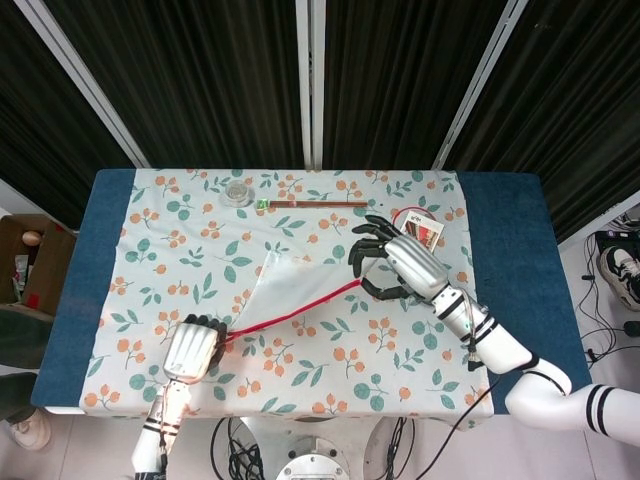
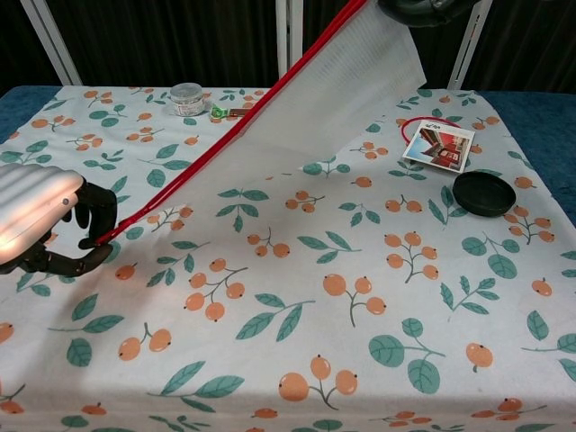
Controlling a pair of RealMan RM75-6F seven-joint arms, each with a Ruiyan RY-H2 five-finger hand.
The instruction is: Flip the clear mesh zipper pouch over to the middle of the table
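Note:
The clear mesh zipper pouch (image 1: 272, 290) with a red zipper edge hangs stretched between both hands, tilted up off the floral tablecloth (image 1: 330, 350). In the chest view the pouch (image 2: 333, 90) rises from lower left to the top edge. My left hand (image 1: 193, 348) pinches the low end of the red edge near the table's front left; it also appears in the chest view (image 2: 40, 225). My right hand (image 1: 395, 262) grips the other end, raised above the table's right-centre. Only a dark part of the right hand (image 2: 423, 9) shows in the chest view.
A small round tin (image 2: 187, 97) stands at the back, with a green item (image 2: 217, 112) and a brown stick (image 1: 315, 203) beside it. A printed card (image 2: 438, 144), a red cord loop (image 2: 407, 121) and a black lid (image 2: 483, 193) lie on the right.

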